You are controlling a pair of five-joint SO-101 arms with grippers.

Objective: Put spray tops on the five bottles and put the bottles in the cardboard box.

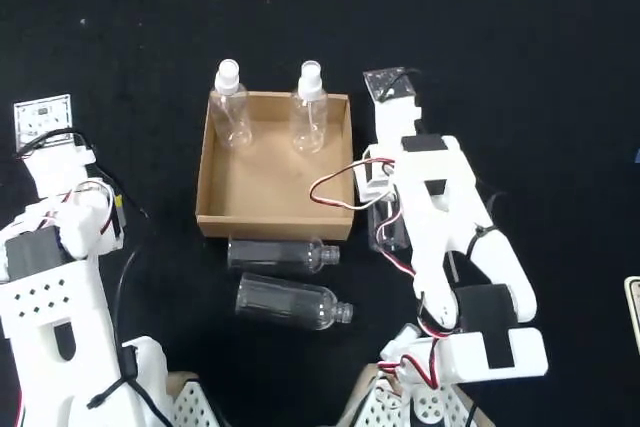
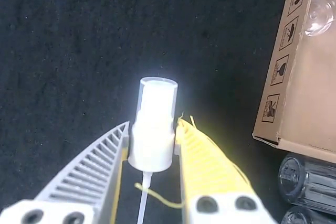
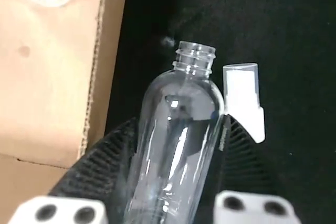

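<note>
Left wrist view shows your left gripper [image 2: 153, 129] clamped on a white spray top [image 2: 156, 103] at its collar. The dip tube trails back between the jaws, probably to keep the top steady for fitting. Your right gripper [image 3: 179, 121] is closed around a clear, uncapped bottle [image 3: 184, 103]. Its threaded mouth juts past the fingertips, likely offered for capping. What looks like another spray top [image 3: 242, 98] sits just beside that mouth. The cardboard box [image 3: 52, 77] lies left of this gripper and holds two capped bottles [image 1: 229, 107]. Two bare bottles [image 1: 280, 254] rest on the table [image 1: 520, 67] beside it.

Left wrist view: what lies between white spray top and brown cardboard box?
Bare black table between white spray top and brown cardboard box, in left wrist view.
</note>
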